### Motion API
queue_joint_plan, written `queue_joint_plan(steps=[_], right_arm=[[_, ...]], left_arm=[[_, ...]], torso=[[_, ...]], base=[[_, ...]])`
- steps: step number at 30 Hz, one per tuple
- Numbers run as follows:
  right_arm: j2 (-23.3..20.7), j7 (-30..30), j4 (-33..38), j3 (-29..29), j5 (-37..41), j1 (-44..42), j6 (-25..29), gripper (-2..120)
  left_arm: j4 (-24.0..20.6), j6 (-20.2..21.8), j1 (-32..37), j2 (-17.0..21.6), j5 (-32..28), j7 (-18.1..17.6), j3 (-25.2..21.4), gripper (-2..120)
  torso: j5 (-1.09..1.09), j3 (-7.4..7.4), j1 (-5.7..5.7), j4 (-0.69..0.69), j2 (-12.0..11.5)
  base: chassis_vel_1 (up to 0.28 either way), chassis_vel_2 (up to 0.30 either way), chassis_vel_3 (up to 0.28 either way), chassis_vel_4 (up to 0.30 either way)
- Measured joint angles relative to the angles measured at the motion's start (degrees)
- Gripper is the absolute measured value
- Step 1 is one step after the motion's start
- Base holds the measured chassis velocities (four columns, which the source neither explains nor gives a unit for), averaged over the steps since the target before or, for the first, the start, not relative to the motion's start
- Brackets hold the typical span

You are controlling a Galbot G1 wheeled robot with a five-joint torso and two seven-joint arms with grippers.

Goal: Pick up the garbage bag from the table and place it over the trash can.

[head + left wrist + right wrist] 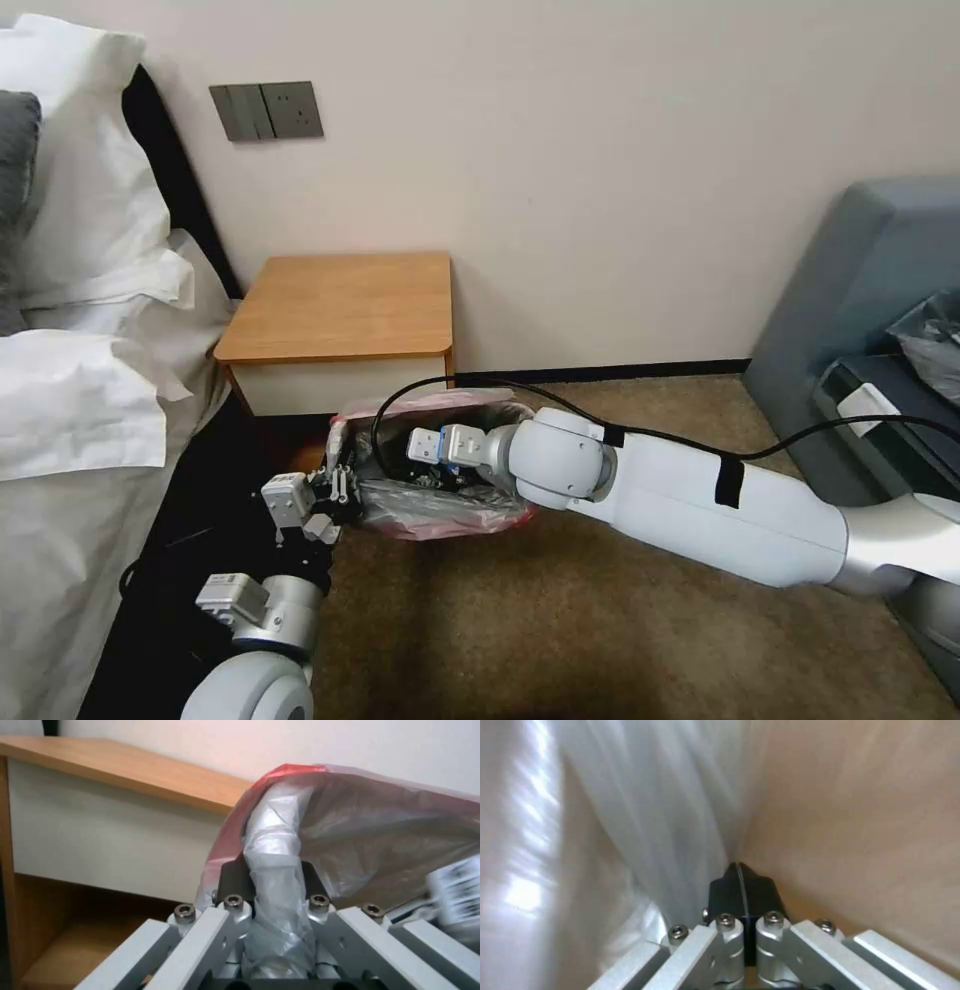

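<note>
The garbage bag [440, 505], translucent grey with a pink rim, is draped over the trash can on the carpet just in front of the table [340, 305]. The can's rounded rim [272, 843] shows through the film. My left gripper [340, 490] sits at the can's left edge, shut on the bag-wrapped rim; its dark pads [235, 877] clamp the plastic from both sides. From the right, my right gripper [415, 455] reaches down inside the lined can. In the right wrist view that gripper [737, 870] is shut, its pads pressed together against a fold of the bag [630, 813].
A bed with white linen [80, 400] stands close on the left. On the right a grey sofa [860, 290] holds a darker plastic bag [935, 345]. A black cable [680, 435] loops over my right forearm. Open carpet [600, 640] lies in front.
</note>
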Motion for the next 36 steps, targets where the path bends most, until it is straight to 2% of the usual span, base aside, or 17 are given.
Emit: queue_joint_plan(steps=[11, 14, 16, 17, 18, 19, 20, 21, 22, 23, 26, 27, 30, 31, 33, 35, 36], right_arm=[[-6.5, 5.8, 8.2, 3.8, 11.1, -1.2, 0.1, 0], [-10.3, 12.8, 13.1, 8.5, 22.3, -4.1, 1.7, 0], [-10.8, 13.9, 13.8, 9.4, 23.9, -4.7, 1.9, 0], [-11.8, 16.4, 15.4, 11.3, 27.5, -6.2, 2.7, 1], [-13.0, 19.2, 17.1, 13.2, 30.6, -7.9, 4.0, 5], [-13.0, 19.2, 17.1, 13.2, 30.6, -7.9, 4.0, 5], [-14.8, 22.9, 19.4, 15.5, 33.1, -10.9, 6.9, 11], [-16.7, 27.2, 21.7, 19.1, 33.1, -15.5, 9.9, 16], [-17.2, 28.9, 22.6, 21.6, 32.5, -18.3, 10.9, 20], [-17.2, 28.9, 22.6, 21.6, 32.5, -18.3, 10.9, 20], [-17.1, 33.3, 25.0, 33.5, 29.3, -30.4, 12.7, 35], [-17.1, 33.3, 25.0, 33.5, 29.3, -30.4, 12.7, 35], [-16.1, 33.1, 26.9, 44.0, 24.4, -42.8, 13.1, 48], [-16.1, 33.1, 26.9, 44.0, 24.4, -42.8, 13.1, 48], [-14.0, 32.6, 28.5, 50.3, 21.6, -50.6, 13.4, 58], [-13.1, 32.3, 28.9, 51.9, 20.5, -52.7, 13.6, 62], [-11.8, 31.6, 29.3, 53.6, 18.8, -55.1, 14.1, 68]], left_arm=[[2.6, 0.3, -1.3, 0.5, -1.8, -0.8, -0.5, 7], [3.4, 2.1, -1.7, 0.8, -3.7, -2.6, -0.6, 7], [3.4, 2.4, -1.8, 0.9, -4.0, -2.9, -0.6, 7], [3.5, 3.7, -1.8, 1.1, -4.4, -3.6, -0.6, 7], [3.5, 5.0, -1.8, 1.3, -4.7, -4.4, -0.6, 7], [3.5, 5.0, -1.8, 1.3, -4.7, -4.4, -0.6, 7], [3.5, 6.7, -1.8, 1.8, -5.4, -5.8, -0.2, 7], [3.3, 9.2, -1.9, 2.6, -6.4, -7.9, 0.4, 7], [3.2, 10.5, -1.9, 3.0, -7.2, -8.8, 0.8, 7], [3.2, 10.5, -1.9, 3.0, -7.2, -8.8, 0.8, 7], [2.9, 14.1, -1.7, 3.9, -9.2, -13.2, 3.4, 7], [2.9, 14.1, -1.7, 3.9, -9.2, -13.2, 3.4, 7], [2.5, 16.3, -0.6, 4.0, -10.4, -15.9, 5.6, 7], [2.5, 16.3, -0.6, 4.0, -10.4, -15.9, 5.6, 7], [2.6, 16.8, 0.2, 4.0, -10.7, -16.4, 6.7, 7], [2.8, 16.8, 0.4, 4.0, -10.7, -16.4, 7.0, 7], [3.3, 16.8, 0.5, 4.1, -10.8, -16.4, 7.5, 7]], torso=[[0.01, 0.0, 0.0, -0.01, 0.0], [0.0, -0.01, 0.0, 0.0, 0.0], [0.0, 0.0, 0.0, 0.0, 0.0], [0.0, -0.01, 0.0, -0.01, 0.0], [0.01, -0.01, 0.0, -0.01, 0.0], [0.01, -0.01, 0.0, -0.01, 0.0], [0.01, -0.01, 0.0, -0.01, 0.0], [0.0, 0.0, 0.0, -0.02, 0.0], [0.01, -0.01, 0.0, -0.02, 0.0], [0.01, -0.01, 0.0, -0.02, 0.0], [0.0, -0.01, 0.0, 0.0, 0.0], [0.0, -0.01, 0.0, 0.0, 0.0], [0.01, -0.01, 0.0, -0.02, 0.0], [0.01, -0.01, 0.0, -0.02, 0.0], [0.01, -0.01, 0.0, -0.02, 0.0], [-0.01, -0.01, 0.0, -0.01, 0.0], [-0.01, -0.01, 0.0, 0.0, 0.0]], base=[[0.0, 0.0, 0.0, 0.0], [0.0, 0.0, 0.0, 0.0], [0.0, 0.0, 0.0, 0.0], [0.0, 0.0, 0.0, 0.0], [0.0, 0.0, 0.0, 0.0], [0.0, 0.0, 0.0, 0.0], [0.0, 0.0, 0.0, 0.0], [0.0, 0.0, 0.0, 0.0], [0.0, 0.0, 0.0, 0.0], [0.0, 0.0, 0.0, 0.0], [0.0, 0.0, 0.0, 0.0], [0.0, 0.0, 0.0, 0.0], [0.0, 0.0, 0.0, 0.0], [0.0, 0.0, 0.0, 0.0], [0.0, 0.0, 0.0, 0.0], [0.0, 0.0, 0.0, 0.0], [0.0, 0.0, 0.0, 0.0]])
